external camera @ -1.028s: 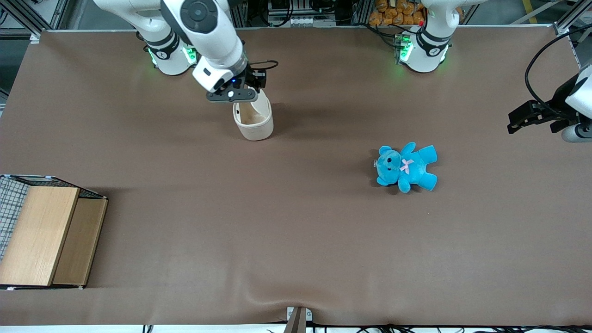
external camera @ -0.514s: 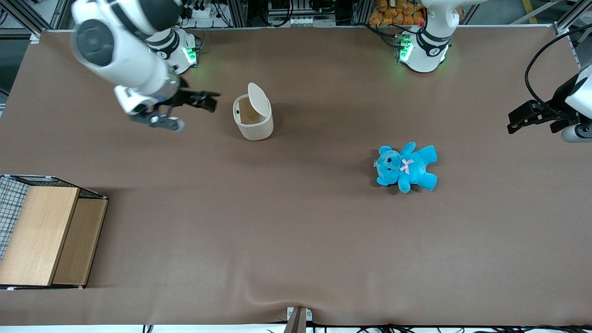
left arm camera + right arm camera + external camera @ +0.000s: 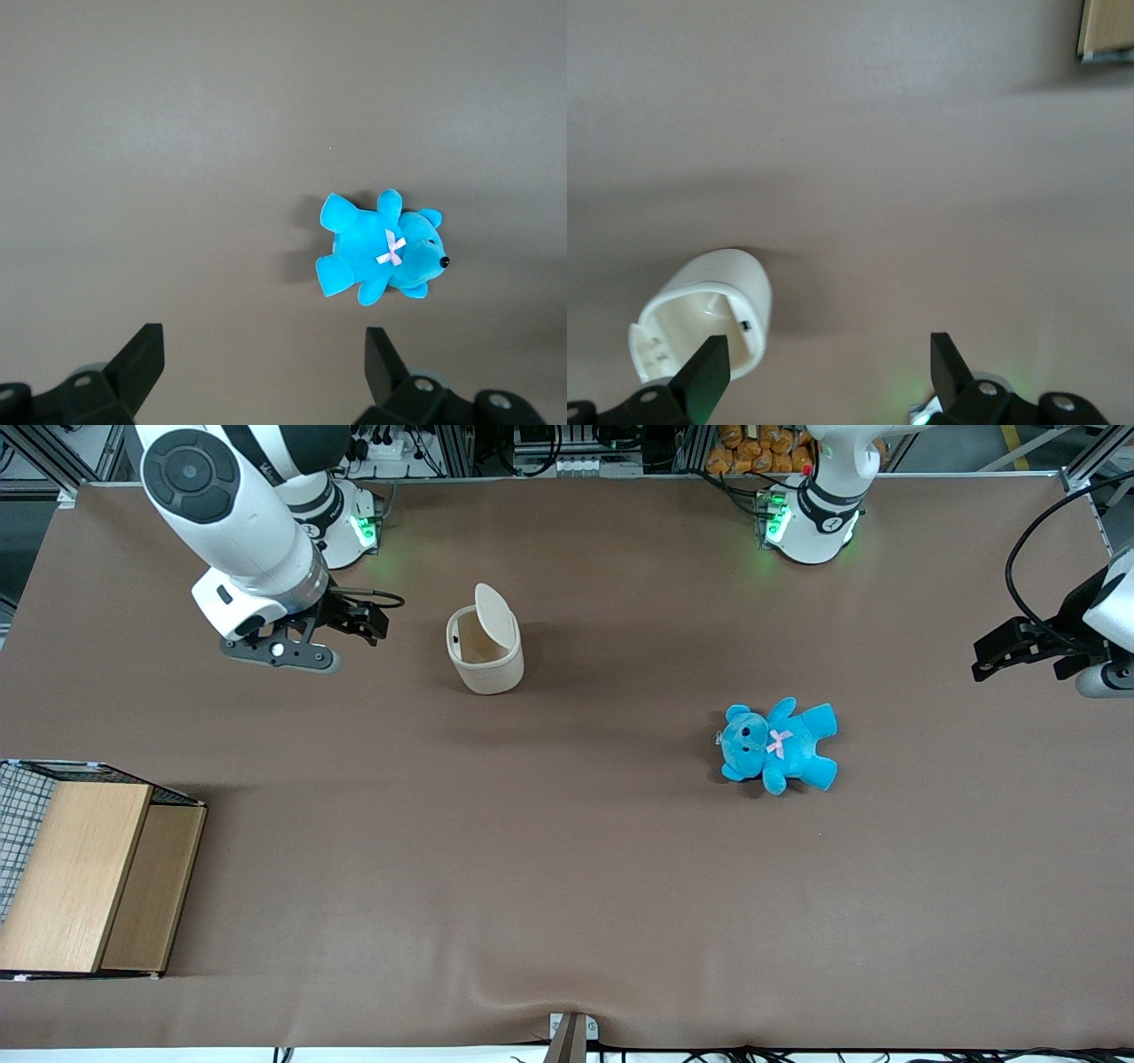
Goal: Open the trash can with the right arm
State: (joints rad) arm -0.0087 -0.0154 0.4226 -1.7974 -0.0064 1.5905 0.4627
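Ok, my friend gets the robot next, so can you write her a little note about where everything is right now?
Gripper: jaws open, holding nothing, hanging above the table beside the trash can, toward the working arm's end, not touching it.
Trash can: standing upright on the table, its flip lid tipped up, so you can see inside.
Blue teddy: lying on the table toward the parked arm's end, nearer the front camera than the can.
Wooden box: at the table edge on the working arm's end.
Done: the can looks open.
Left: probably nothing but parking the arm.
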